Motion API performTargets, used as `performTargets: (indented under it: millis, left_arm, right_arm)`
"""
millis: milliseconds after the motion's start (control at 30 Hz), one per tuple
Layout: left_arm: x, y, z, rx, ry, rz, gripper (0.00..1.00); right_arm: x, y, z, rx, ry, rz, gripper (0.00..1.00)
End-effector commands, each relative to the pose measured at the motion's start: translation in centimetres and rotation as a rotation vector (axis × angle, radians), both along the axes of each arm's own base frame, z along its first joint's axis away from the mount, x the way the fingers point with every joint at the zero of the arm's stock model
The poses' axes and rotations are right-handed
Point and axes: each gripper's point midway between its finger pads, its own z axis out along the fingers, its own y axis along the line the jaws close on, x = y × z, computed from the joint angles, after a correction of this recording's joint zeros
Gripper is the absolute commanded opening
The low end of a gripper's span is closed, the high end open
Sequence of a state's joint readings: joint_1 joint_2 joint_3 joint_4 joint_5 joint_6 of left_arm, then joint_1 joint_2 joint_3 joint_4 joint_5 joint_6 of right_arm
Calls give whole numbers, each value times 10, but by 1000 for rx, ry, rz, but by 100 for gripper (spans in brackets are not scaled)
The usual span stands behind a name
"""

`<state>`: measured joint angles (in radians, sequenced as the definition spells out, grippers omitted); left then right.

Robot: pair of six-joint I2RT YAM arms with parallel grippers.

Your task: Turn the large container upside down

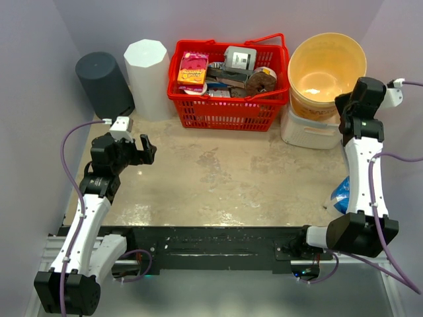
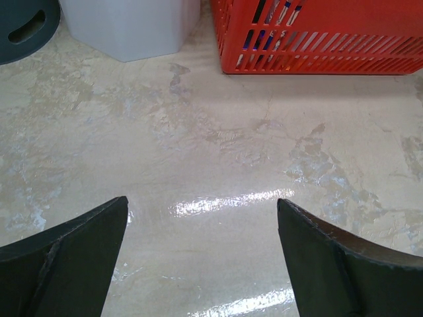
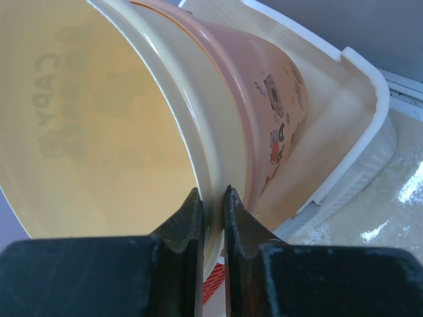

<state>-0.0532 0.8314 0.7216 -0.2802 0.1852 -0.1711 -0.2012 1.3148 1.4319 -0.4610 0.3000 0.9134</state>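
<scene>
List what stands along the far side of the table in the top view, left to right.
dark grey cylinder → white faceted bin → red basket → cream bucket

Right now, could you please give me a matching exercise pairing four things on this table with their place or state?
Things:
1. left gripper
2. right gripper
3. red basket
4. dark cylinder

Place or state:
A. far left corner
B. shut on the large container's rim
C. open above the tabletop
D. holds packaged goods

Pairs: 1-C, 2-B, 3-D, 4-A
</scene>
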Motion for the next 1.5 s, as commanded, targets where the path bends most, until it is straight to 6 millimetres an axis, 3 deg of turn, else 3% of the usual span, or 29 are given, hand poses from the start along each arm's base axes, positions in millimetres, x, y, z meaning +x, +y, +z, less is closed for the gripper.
performTargets:
  millis: [0, 133, 300, 533, 1100, 1467]
  left_arm:
    - [1, 3, 1, 19, -11, 0, 98]
    - [1, 3, 0, 19, -10, 2, 98]
    - [1, 3, 0, 19, -7, 0, 98]
    - [1, 3, -1, 20, -4, 2, 98]
    - [2, 3, -1, 21, -2, 1, 98]
    - [2, 3, -1, 21, -1, -2, 98]
  right_arm:
    - [-2, 5, 87, 15, -293, -24, 0]
    - [-3, 0, 69, 9, -247, -41, 0]
    - [-3, -6, 60, 17, -228, -52, 0]
    - [-7, -18, 74, 14, -258, -69, 0]
    - [-12, -13, 95, 29, -325, -12, 0]
    - [-39, -16, 122, -71, -367, -45, 0]
